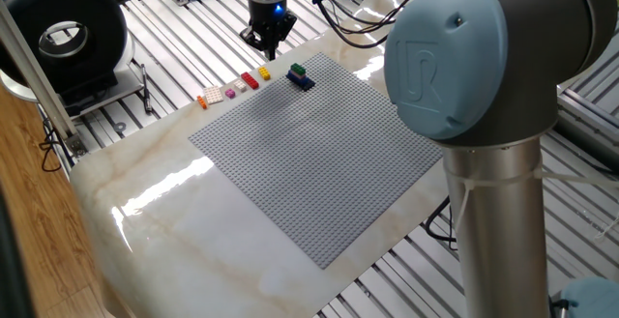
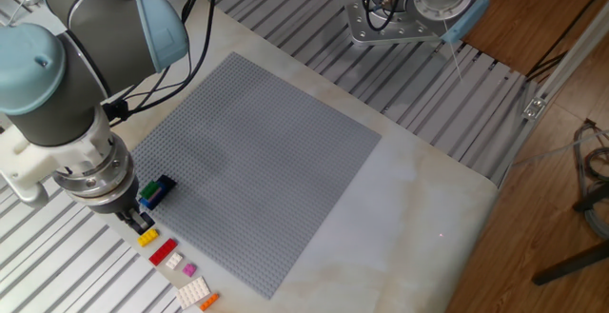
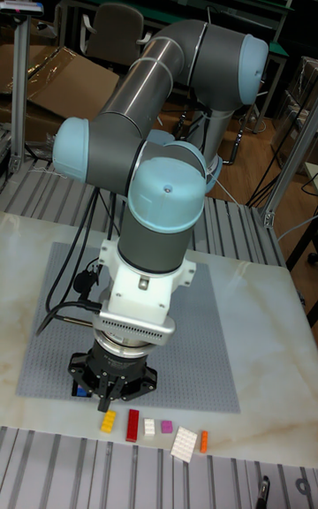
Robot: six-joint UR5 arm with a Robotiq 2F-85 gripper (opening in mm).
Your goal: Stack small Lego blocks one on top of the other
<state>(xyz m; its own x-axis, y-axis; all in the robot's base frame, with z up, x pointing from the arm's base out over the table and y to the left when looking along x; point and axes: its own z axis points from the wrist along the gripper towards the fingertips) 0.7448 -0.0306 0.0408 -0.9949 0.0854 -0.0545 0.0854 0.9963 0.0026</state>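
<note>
- The tool [image 2: 140, 220] hangs low over the tabletop [image 2: 419, 199] at the edge of the grey baseplate [image 2: 257, 161], right at the end of the row of loose bricks.
- The yellow brick [image 2: 147, 238] lies just beside the fingertips, on the side away from the baseplate; in the tall fixed view it sits directly below the tool [image 3: 104, 403].
- The row runs on from there, away from the tool: the red brick [image 2: 163, 251], a white piece [image 2: 174, 263], the pink brick [image 2: 188, 270], then the orange brick [image 2: 208, 302] at the far end.
- The red brick's long axis lies across the row.
- A short stack, the green brick [image 2: 149, 191] over blue and navy, stands on the baseplate just on the tool's other side.
- The tool's fingers look close together with nothing visibly held, but I cannot tell for sure.
- Judged from this, the next pick is the yellow brick.
</note>
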